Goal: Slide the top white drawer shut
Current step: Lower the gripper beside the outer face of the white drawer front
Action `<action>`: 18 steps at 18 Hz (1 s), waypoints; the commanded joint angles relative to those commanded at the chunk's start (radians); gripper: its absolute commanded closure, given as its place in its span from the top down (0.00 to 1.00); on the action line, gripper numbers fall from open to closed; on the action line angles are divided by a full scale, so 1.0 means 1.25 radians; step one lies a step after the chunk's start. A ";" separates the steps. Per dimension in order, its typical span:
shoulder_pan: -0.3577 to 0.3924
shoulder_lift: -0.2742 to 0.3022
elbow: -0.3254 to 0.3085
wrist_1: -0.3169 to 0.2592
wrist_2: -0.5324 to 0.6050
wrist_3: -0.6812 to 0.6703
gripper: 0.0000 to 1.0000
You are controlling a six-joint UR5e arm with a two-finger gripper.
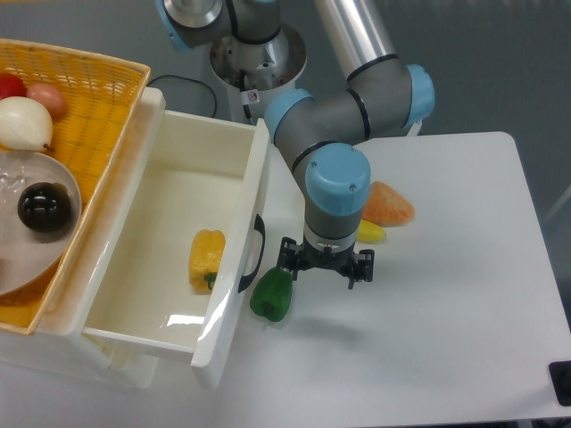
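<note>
The top white drawer stands pulled far out of the cabinet, its flat front panel carrying a black arched handle. A yellow bell pepper lies inside it. My gripper hangs just right of the drawer front, fingers pointing down and spread apart, with nothing between them. Its left fingertip is close above a green bell pepper that lies on the table against the drawer front.
An orange piece and a yellow item lie on the white table behind the gripper. A yellow wicker basket with produce and a plate sits on top of the cabinet, left.
</note>
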 joint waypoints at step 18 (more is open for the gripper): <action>-0.001 0.007 -0.006 -0.001 -0.040 0.005 1.00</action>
